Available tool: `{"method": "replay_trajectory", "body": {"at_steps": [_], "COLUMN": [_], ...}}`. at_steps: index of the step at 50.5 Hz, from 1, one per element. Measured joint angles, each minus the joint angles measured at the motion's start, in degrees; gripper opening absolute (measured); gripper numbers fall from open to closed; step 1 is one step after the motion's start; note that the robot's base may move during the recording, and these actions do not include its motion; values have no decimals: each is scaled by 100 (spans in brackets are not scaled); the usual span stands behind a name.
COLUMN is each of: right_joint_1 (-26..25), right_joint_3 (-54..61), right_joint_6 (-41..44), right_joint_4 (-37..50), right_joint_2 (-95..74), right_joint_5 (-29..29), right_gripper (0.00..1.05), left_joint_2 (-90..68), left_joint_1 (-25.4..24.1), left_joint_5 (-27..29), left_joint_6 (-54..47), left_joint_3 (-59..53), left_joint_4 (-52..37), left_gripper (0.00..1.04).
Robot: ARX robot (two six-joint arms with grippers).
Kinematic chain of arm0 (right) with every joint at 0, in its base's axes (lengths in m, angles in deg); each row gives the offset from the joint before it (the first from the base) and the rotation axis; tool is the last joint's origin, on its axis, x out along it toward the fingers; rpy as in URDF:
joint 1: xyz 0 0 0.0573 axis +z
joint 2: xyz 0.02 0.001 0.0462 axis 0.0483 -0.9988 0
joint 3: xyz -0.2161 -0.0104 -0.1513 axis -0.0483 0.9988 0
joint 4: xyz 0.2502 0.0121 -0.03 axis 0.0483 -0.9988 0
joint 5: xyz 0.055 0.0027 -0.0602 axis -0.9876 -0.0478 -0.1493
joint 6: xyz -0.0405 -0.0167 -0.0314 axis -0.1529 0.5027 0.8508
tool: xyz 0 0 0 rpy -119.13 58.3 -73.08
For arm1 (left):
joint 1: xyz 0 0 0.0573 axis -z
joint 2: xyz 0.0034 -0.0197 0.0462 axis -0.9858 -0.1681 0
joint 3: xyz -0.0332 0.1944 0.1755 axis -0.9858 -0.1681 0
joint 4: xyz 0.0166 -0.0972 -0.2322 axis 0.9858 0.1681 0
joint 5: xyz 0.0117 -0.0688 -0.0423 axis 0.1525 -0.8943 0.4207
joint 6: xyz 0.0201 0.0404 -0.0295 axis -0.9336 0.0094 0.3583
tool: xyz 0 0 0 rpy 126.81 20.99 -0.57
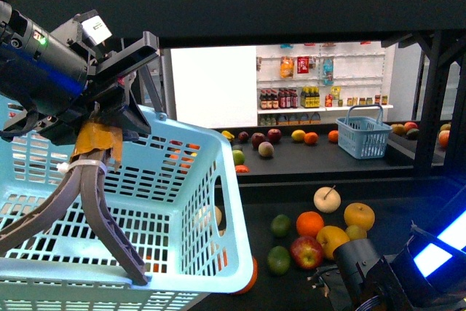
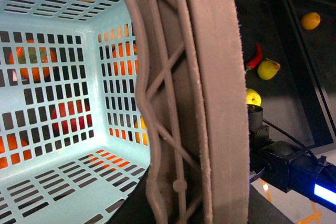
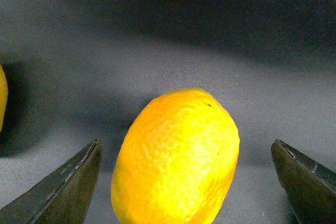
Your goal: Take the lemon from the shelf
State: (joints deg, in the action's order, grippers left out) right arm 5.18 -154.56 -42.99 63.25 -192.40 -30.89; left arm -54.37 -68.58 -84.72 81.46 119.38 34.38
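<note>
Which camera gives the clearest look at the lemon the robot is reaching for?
The right wrist view: the lemon fills it, inside the open right end effector. The front view shows it small; the left wrist view shows only a yellow sliver beside the basket handle.

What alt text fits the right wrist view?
A yellow lemon lies on the dark shelf surface between the two spread fingers of the open right end effector, with a visible gap on each side. The edge of another yellow fruit shows at the frame's border.
</note>
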Motion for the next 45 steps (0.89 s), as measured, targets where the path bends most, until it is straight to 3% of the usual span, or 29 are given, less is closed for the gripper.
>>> {"method": "replay_trajectory", "body": {"at_steps": [15,29,45], "right_joint_1": [76,85,-24], "right_joint_3": [-317,-385,-208], "right_joint_6": [-7,-52,-133], "right_joint_4": [-201,-216,-245], "right_joint_2": [-321,-356,-186], "right_joint_5": [98,168,160], "right_gripper": [97,63,62], "left_joint_2": [0,0,0], "left_joint_1": [0,0,0], "left_joint_5": [0,0,0], "left_joint_6": [0,0,0], "left_joint_3": [0,0,0], "left_joint_4": [0,0,0], "left_gripper": [17,17,17]}}
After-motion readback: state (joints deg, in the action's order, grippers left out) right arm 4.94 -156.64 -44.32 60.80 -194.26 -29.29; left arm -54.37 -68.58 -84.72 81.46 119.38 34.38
